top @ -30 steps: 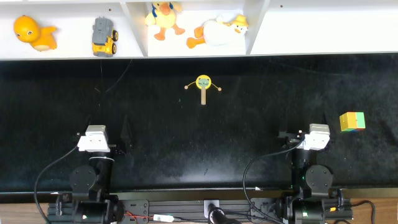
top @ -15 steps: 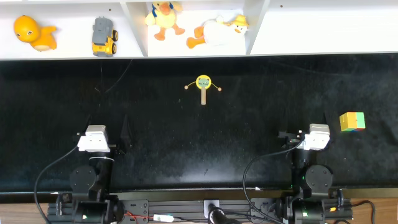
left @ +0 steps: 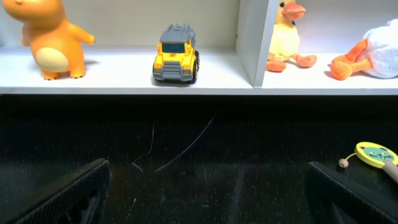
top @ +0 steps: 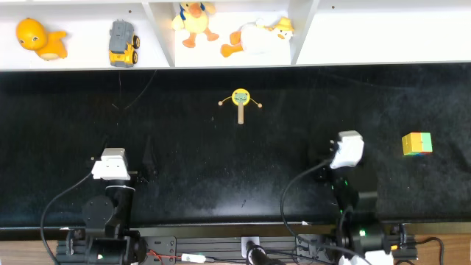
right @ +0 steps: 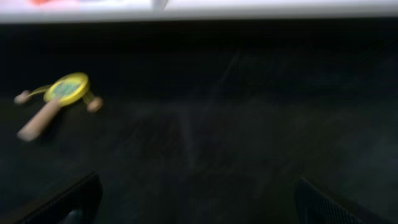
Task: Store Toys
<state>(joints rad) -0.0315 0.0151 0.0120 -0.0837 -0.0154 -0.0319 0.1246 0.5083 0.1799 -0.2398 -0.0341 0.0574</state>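
Note:
A small rattle drum with a yellow head and a wooden handle lies on the black table, in its far middle part. It also shows in the left wrist view as the rattle drum and in the right wrist view as the rattle drum. A multicoloured cube rests at the table's right side. My left gripper is open and holds nothing, low over the near left of the table. My right gripper is open too, above bare table, with the rattle ahead of it. The right arm's wrist stands left of the cube.
A white shelf runs along the far edge. Its left bay holds an orange figure and a yellow truck. The middle bay holds a yellow duck plush and a white duck plush.
The right arm has swung down and to the left, away from its rest spot and toward the table's middle. The left arm and the toys have stayed put.

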